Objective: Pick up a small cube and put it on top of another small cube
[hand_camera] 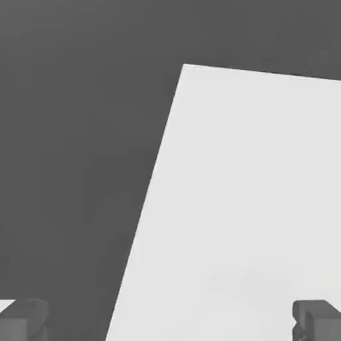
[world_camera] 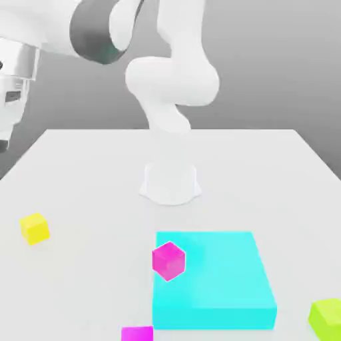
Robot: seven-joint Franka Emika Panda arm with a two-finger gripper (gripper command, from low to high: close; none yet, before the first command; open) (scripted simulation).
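In the exterior view the small yellow cube (world_camera: 34, 228) sits on the counter (world_camera: 100, 173) at the exterior view's left, well apart from the cyan slab (world_camera: 213, 273), so the task looks to be at its approach step. In the hand view the fingers (hand_camera: 166, 322) are spread and empty (nothing pinched); next they should travel over that cube and descend.

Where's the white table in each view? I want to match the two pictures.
Exterior view: the table spreads across the lower part, beneath the cyan slab.
Hand view: the table reaches from one corner near the picture's middle out to the border.
Shared landmark: the open gripper, at the exterior view's far left and at the hand view's border.
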